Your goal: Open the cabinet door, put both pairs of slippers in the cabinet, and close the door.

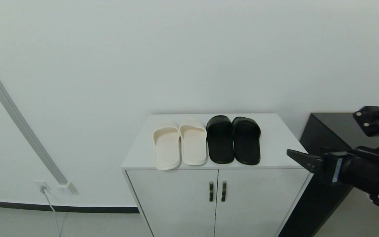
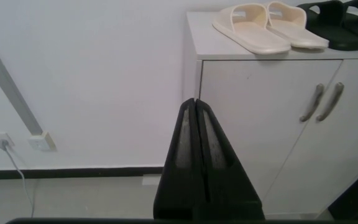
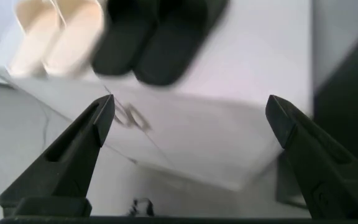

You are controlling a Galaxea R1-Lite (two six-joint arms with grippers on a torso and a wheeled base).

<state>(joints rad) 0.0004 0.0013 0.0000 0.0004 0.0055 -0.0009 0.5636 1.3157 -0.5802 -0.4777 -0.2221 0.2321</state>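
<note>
Our right hand (image 1: 303,159) hangs in the air off the right front corner of the cabinet (image 1: 276,141), at about four o'clock from the black slippers (image 1: 234,140). Its arm comes in level from three o'clock and its fingers point toward nine. From its own wrist we see it spread wide, with nothing between the fingers. Our left hand (image 2: 195,107) sits low, off the cabinet's left side. Its fingers are pressed flat together and hold nothing.

Both pairs lie on the cabinet top, toes toward the wall at twelve o'clock. The white slippers (image 1: 179,144) are at nine o'clock of the black pair, just beside it, and the outer white heel juts a little over the front edge. The two doors (image 1: 173,200) are shut, with their dark handles (image 1: 217,191) side by side at the middle seam.

A black unit (image 1: 324,131) stands at three o'clock of the cabinet, behind the right arm. At eight o'clock a wall socket (image 1: 42,187) holds a plugged cable, and a grey conduit (image 1: 15,115) slants up the wall.
</note>
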